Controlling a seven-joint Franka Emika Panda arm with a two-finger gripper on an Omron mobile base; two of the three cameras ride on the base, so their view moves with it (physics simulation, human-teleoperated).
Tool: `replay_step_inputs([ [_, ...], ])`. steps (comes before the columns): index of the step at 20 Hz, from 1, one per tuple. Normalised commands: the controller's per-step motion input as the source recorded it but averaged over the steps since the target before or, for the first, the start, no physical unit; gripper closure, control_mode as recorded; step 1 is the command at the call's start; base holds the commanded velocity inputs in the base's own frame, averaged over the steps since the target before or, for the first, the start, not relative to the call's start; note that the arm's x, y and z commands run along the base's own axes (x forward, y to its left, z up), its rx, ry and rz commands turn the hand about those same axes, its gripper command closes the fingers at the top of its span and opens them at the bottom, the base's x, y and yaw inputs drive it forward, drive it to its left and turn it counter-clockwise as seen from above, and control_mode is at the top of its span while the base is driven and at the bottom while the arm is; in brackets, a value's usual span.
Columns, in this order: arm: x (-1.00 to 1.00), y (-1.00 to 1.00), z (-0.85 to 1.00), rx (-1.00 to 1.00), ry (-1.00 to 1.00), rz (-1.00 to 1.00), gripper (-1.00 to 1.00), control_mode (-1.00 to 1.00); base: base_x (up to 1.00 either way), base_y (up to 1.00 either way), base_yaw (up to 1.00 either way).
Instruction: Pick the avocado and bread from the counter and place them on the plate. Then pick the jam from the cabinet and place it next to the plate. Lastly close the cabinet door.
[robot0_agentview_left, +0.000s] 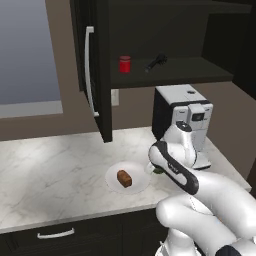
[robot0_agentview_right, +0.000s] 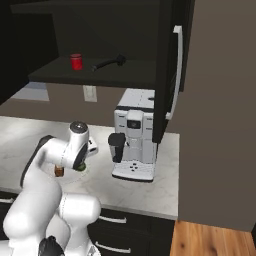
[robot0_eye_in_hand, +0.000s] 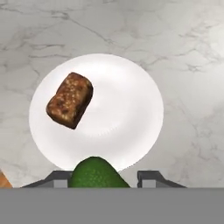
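Coffee machine (robot0_agentview_left: 182, 120), dark long-handled tool (robot0_agentview_left: 156, 62)

The plate (robot0_eye_in_hand: 131, 109) is showing plain white against the surface (robot0_eye_in_hand: 183, 39), which is showing white marble with grey veins. The bread (robot0_eye_in_hand: 70, 99) is looking speckled reddish-brown, the avocado (robot0_eye_in_hand: 97, 174) dark green, the jam (robot0_agentview_left: 124, 64) red.

The round white plate (robot0_eye_in_hand: 131, 109) lies flat on the marble tabletop (robot0_agentview_left: 50, 170), with the reddish-brown bread (robot0_eye_in_hand: 70, 100) lying on it off-centre. The dark-green avocado (robot0_eye_in_hand: 97, 173) sits between the end effector (robot0_eye_in_hand: 103, 178) fingertips at the plate's edge. Above the plate, the red jam (robot0_agentview_left: 124, 64) stands upright on the shelf of the cabinet (robot0_agentview_left: 200, 30), whose cabinet door (robot0_agentview_left: 97, 75) stands open.
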Motion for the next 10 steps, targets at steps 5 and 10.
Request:
replay_step_inputs([
  [5, 0.30, 0.37, -0.67, 0.00, 0.00, 0.09, 1.00, -1.00, 0.00, 0.00, 0.00],
  [10, 0.19, 0.17, -0.80, 0.00, 0.00, 0.04, 1.00, -1.00, 0.00, 0.00, 0.00],
])
